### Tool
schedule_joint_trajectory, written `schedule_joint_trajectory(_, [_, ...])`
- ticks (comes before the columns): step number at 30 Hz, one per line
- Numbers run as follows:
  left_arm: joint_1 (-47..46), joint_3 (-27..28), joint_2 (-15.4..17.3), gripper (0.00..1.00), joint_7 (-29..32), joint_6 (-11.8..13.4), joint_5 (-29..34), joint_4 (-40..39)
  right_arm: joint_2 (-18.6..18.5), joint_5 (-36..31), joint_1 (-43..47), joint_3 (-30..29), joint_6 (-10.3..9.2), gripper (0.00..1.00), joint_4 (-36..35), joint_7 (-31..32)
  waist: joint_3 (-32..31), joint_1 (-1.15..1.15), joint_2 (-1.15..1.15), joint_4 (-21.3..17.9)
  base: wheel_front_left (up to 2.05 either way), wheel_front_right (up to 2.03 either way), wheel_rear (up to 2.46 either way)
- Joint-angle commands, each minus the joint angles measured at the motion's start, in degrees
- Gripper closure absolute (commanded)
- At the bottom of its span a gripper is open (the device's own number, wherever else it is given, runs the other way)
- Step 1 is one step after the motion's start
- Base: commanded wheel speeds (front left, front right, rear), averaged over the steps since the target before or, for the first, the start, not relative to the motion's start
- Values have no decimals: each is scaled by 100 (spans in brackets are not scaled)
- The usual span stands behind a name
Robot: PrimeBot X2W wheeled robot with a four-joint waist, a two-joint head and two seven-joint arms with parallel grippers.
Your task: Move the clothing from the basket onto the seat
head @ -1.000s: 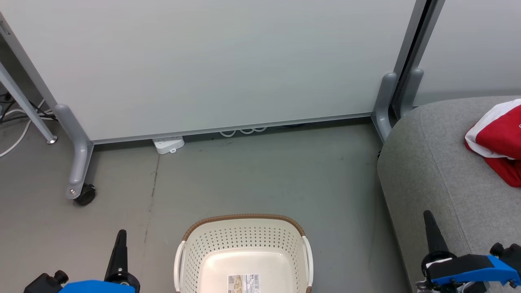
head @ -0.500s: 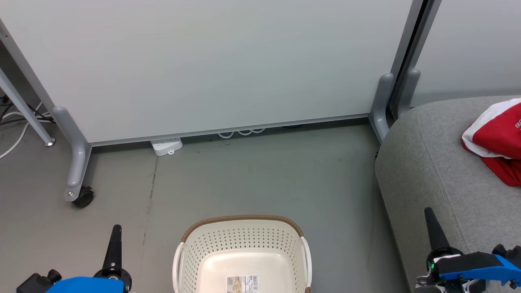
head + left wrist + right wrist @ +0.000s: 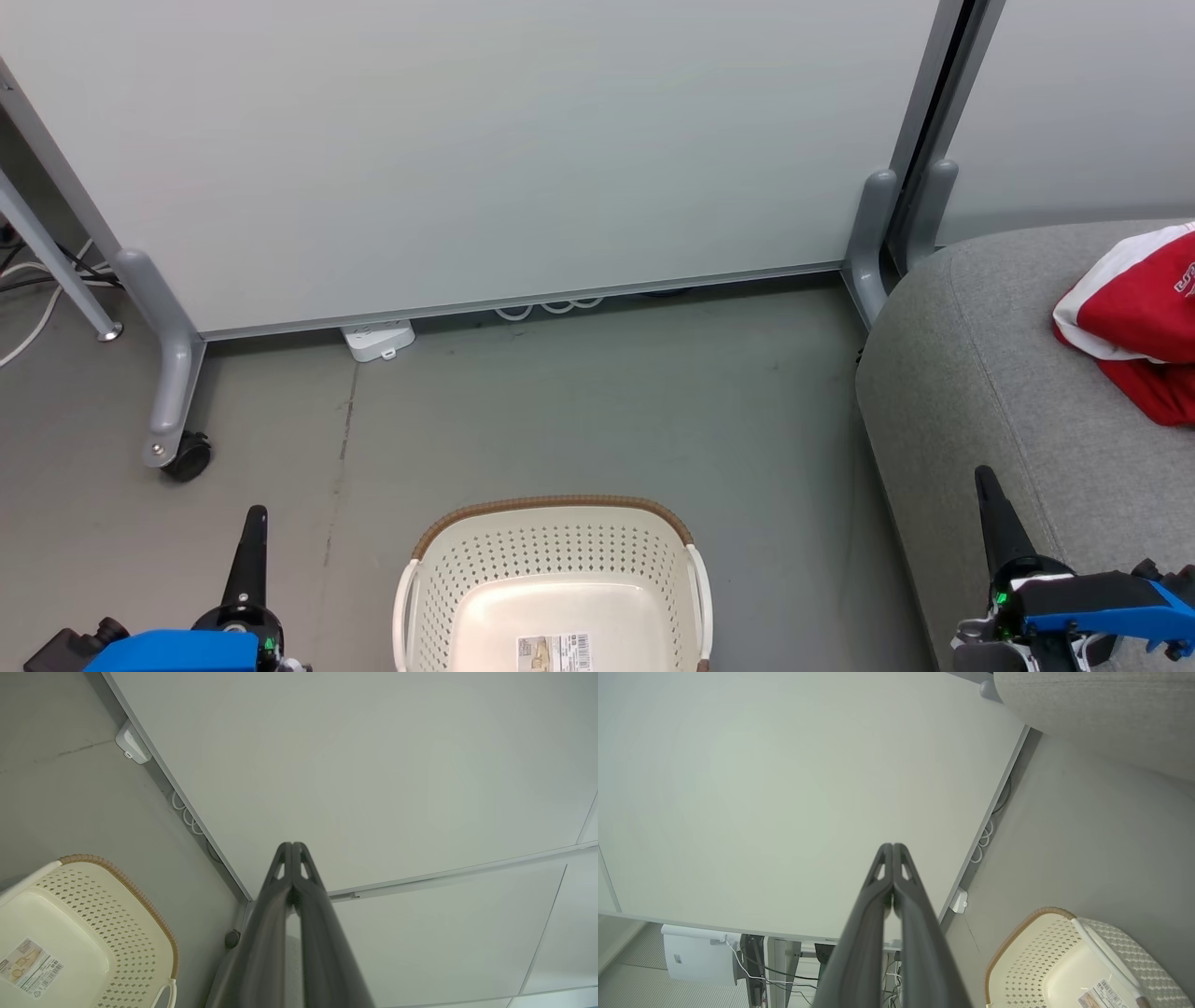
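1. the basket (image 3: 555, 505) sits on the grey floor (image 3: 579, 401) at the bottom centre of the head view, and its pale bottom shows a barcode label (image 3: 556, 651).
2. the clothing (image 3: 1134, 317), red with white edging, lies bunched on the seat (image 3: 971, 373) at the right edge, well apart from the basket.
3. the left gripper (image 3: 253, 516), lower left, has its jaws clenched together on nothing.
4. the right gripper (image 3: 983, 476), lower right over the seat's edge, is likewise pressed closed and empty.
5. a white partition panel (image 3: 467, 140) stands across the top.

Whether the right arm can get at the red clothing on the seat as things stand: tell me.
Probably yes. The right arm's fingers, shut, hang by the seat's edge, and only bare upholstery lies between them and the clothing; they would have to open first.
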Motion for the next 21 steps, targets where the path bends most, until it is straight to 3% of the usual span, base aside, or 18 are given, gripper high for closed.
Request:
schedule_joint_trajectory(1, [-105, 33, 26, 100, 23, -23, -75, -59, -12, 112, -108, -15, -2, 100, -48, 13, -1, 0, 0, -1, 0, 0, 0])
schedule_joint_trajectory(21, [-147, 187, 10, 100, 267, -29, -904, -153, -12, 1104, -200, -38, -3, 100, -47, 162, -35, 0, 0, -57, 0, 0, 0])
